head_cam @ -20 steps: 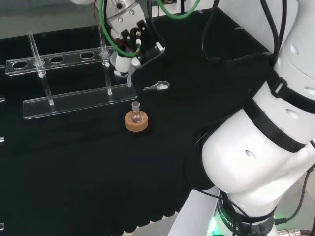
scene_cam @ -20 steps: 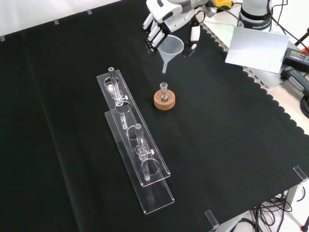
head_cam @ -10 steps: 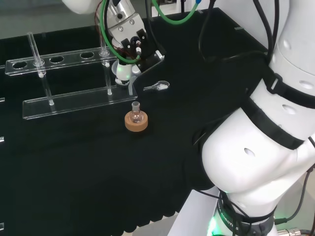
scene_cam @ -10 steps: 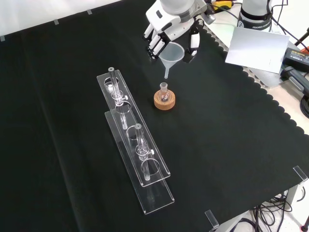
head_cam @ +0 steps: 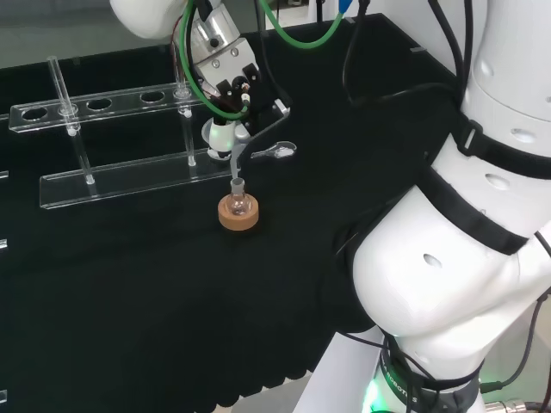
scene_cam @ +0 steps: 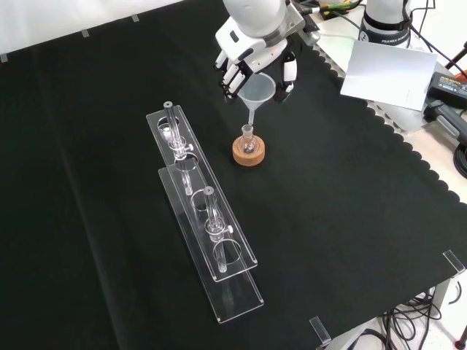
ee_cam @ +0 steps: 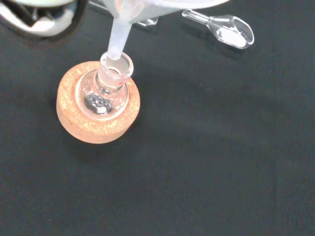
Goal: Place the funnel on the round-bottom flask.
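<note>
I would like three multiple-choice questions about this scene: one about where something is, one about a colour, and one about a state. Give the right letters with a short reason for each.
1. Where is the funnel's stem tip?
A. at the flask's mouth
B. lying on the cloth
C. inside the rack

2. What colour is the ring stand under the flask?
A. red
B. cork brown
C. blue

3. What is the hand doing?
A. hanging open
B. holding the funnel
C. holding a test tube

Answers:
1 A: the wrist view shows the stem tip at the mouth.
2 B: the ring is tan cork.
3 B: in the front view, fingers close around the funnel's cone.
</note>
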Controlling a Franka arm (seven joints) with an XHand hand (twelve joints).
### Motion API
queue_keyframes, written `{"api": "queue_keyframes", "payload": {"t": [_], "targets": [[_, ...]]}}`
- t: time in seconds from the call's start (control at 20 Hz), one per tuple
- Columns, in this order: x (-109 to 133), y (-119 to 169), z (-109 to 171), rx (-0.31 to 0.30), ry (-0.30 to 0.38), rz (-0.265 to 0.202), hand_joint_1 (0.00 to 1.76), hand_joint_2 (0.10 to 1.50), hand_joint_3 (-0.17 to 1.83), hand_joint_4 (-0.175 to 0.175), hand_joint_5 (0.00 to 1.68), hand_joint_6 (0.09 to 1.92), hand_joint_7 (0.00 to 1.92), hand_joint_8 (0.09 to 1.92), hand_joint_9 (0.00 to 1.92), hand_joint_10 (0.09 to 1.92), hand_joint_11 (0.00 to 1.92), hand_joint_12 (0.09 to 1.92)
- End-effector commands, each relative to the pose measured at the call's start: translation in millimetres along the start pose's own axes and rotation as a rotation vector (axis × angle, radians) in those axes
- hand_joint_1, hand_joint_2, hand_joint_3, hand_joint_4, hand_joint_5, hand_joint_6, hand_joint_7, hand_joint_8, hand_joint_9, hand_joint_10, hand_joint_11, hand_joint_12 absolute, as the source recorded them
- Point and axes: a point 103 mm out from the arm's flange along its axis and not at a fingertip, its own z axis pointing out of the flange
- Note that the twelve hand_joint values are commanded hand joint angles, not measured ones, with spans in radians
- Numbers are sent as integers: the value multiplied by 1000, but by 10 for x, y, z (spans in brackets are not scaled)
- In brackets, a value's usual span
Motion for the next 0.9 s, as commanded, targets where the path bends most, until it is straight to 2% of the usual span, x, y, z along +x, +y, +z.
{"api": "queue_keyframes", "payload": {"t": [0.05,0.9], "targets": [[-10,127,95,16,11,-12,924,669,625,12,651,496,731,680,1106,427,620,1275],[40,218,202,37,10,-27,918,672,628,12,654,512,730,682,1106,429,618,1278]]}}
